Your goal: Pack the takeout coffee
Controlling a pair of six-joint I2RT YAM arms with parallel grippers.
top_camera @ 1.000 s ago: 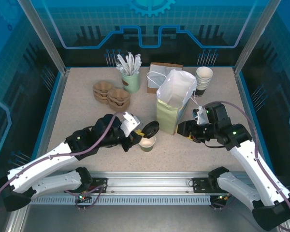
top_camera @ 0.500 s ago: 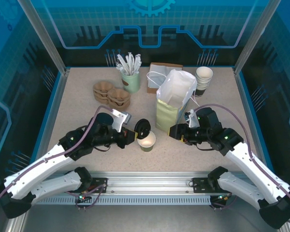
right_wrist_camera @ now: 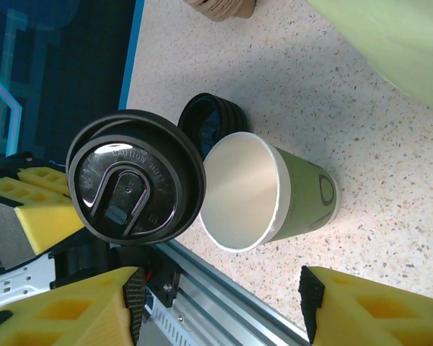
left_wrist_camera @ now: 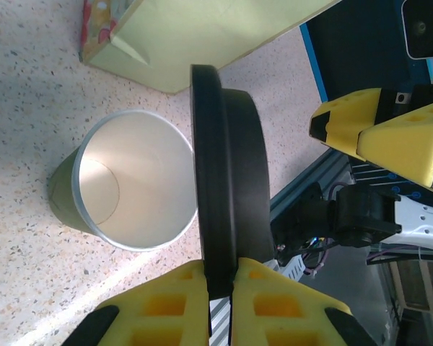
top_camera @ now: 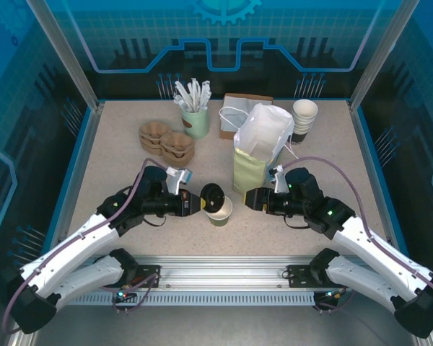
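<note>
The takeout coffee cup, olive-green with a white rim, stands lidless and empty on the speckled table. My left gripper is shut on its black lid, holding it on edge just above the cup's left rim. In the left wrist view the lid rises from the gripper, with the cup to its left. My right gripper is open just right of the cup, nothing between its fingers. The right wrist view has the cup and lid ahead of the gripper.
A tall pale-green paper bag stands open right behind the cup. Farther back are a stack of white-rimmed cups, brown pulp trays and a green cup of wrapped sticks. The metal rail runs along the near edge.
My right gripper has moved left toward the cup and its jaws have widened. My left gripper has turned the lid to show more of its face from above, over the cup's rim.
</note>
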